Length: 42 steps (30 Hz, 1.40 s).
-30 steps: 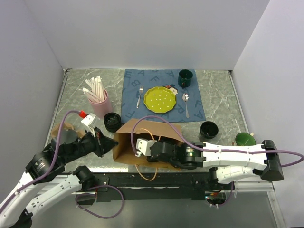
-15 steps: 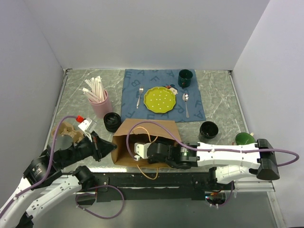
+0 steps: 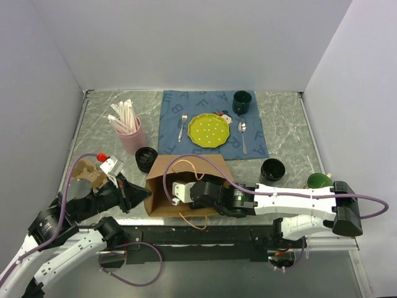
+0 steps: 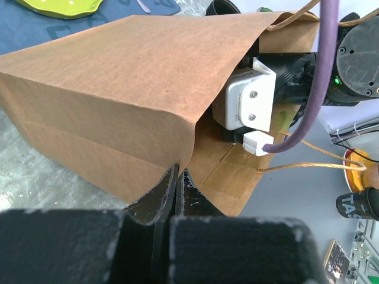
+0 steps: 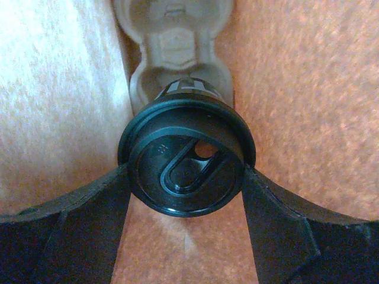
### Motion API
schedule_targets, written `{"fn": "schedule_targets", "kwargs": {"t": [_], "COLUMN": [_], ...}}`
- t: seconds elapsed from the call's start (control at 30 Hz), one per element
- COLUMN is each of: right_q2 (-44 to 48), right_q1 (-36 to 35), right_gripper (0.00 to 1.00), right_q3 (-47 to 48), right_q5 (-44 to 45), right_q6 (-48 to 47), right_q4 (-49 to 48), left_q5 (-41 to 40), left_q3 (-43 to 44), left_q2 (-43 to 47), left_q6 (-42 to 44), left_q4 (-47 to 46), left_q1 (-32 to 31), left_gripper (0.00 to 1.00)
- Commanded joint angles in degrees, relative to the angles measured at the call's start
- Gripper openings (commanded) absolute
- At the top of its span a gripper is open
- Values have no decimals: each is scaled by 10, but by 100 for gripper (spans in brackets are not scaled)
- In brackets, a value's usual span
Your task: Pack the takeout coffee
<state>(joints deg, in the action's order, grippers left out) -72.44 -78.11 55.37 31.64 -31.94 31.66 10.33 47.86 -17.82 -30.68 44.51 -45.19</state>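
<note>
From above, the packing looks to be at the placing step. The right arm (image 3: 291,202) stretches low to the left into the paper bag (image 3: 162,180) at the near edge, and the left gripper (image 3: 144,191) holds the bag's left side; the coffee is hidden here. The left wrist view shows those jaws pressed together on the bag's edge. In the right wrist view, deep inside the bag, the right gripper (image 5: 186,177) clasps the coffee cup (image 5: 186,160) by its lid. Next it should be set down gently and released.
</note>
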Motion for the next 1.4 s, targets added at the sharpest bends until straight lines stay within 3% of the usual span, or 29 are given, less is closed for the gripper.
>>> {"fn": "schedule_targets", "kwargs": {"t": [0.0, 0.3, 0.67, 1.07, 1.37], "right_q2": [-4, -18, -54, 7, -2], "right_q1": [8, 16, 16, 46, 52], "right_gripper": [50, 50, 49, 49, 49], "right_q3": [-6, 5, 86, 2, -11], "right_q5": [-9, -37, -38, -55, -78], "right_q6": [-28, -71, -96, -107, -114], "right_q4": [-51, -70, -42, -52, -69], "left_q5": [22, 25, 12, 9, 20], "left_q3": [-2, -9, -4, -1, -7], "left_q2": [8, 12, 10, 9, 9], "left_q6": [-3, -4, 6, 6, -3], "left_q4": [-18, -24, -10, -8, -16], "left_q1": [2, 2, 2, 2, 2], "left_gripper": [1, 1, 1, 1, 1]}}
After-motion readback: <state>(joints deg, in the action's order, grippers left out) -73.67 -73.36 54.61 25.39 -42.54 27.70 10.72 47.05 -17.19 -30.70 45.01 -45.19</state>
